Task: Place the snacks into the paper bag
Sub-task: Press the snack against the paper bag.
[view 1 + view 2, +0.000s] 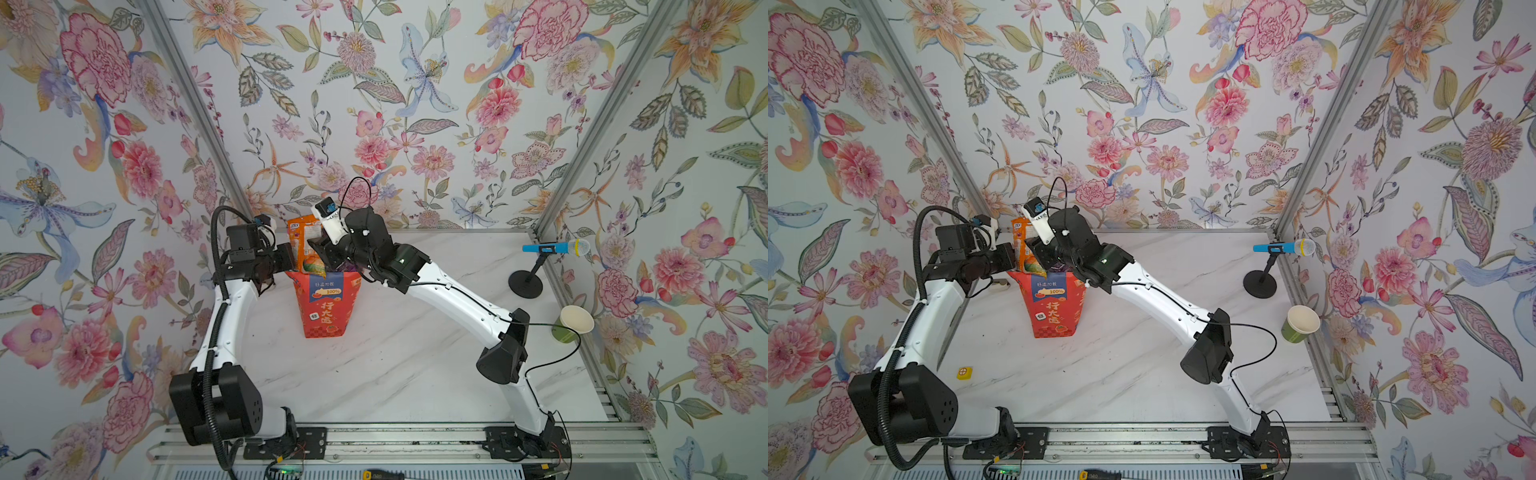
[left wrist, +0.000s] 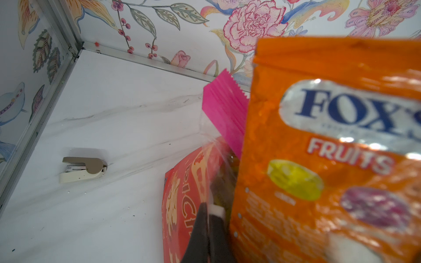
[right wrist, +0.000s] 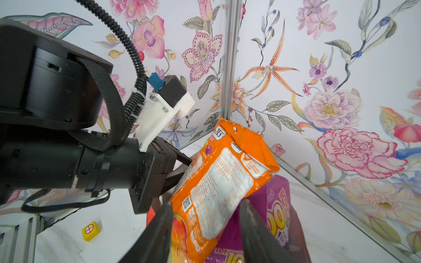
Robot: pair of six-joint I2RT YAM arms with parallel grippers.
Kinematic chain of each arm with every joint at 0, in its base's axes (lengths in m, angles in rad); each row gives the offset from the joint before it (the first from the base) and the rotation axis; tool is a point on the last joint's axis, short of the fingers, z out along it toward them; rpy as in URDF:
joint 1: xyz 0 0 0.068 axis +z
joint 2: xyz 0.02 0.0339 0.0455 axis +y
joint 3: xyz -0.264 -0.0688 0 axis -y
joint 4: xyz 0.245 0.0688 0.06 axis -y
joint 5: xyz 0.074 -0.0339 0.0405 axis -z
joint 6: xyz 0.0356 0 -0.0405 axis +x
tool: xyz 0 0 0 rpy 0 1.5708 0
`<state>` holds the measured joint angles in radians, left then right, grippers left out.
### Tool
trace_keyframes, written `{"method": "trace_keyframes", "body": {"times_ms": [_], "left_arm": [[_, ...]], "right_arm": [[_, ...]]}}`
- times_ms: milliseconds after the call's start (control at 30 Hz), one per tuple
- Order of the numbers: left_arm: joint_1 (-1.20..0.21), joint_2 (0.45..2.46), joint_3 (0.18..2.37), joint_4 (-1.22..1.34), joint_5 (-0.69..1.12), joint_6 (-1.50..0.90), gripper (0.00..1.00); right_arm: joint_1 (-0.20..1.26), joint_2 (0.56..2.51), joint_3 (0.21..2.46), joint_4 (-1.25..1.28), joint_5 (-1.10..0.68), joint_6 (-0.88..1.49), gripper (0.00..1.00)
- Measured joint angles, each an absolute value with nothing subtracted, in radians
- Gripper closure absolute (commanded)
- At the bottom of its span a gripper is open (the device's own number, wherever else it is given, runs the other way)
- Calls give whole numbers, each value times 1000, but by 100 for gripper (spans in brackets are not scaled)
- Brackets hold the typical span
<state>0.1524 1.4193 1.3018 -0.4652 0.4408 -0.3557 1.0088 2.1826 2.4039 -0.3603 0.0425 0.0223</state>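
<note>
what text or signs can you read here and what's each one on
"FOX" and "FRUITS": orange packet
"100%": blue label on the paper bag
"行大运": bag front, below that label
"LOT 10", cut off: purple packet
Crossed-circle sign: yellow block
Too small: orange packet's back print, other bag lettering

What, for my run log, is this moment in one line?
left gripper: shut by paper bag rim | right gripper: open astride Fox's Fruits packet | packet: upright, partly in bag
</note>
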Motion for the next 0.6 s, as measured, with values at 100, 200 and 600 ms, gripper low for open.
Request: {"method": "trace_keyframes", "body": {"times_ms": [100, 200, 600], "left_arm": [[152, 1419, 1302, -465, 441, -356, 100], [152, 1419, 1302, -465, 441, -356, 100], [152, 1419, 1300, -467, 437, -356, 100]], "right_arm": [[1015, 2233, 2474, -366, 60, 10, 51], [1022, 2276, 2487, -373, 89, -12, 51], [1052, 2374, 2495, -334, 208, -126, 55]]}}
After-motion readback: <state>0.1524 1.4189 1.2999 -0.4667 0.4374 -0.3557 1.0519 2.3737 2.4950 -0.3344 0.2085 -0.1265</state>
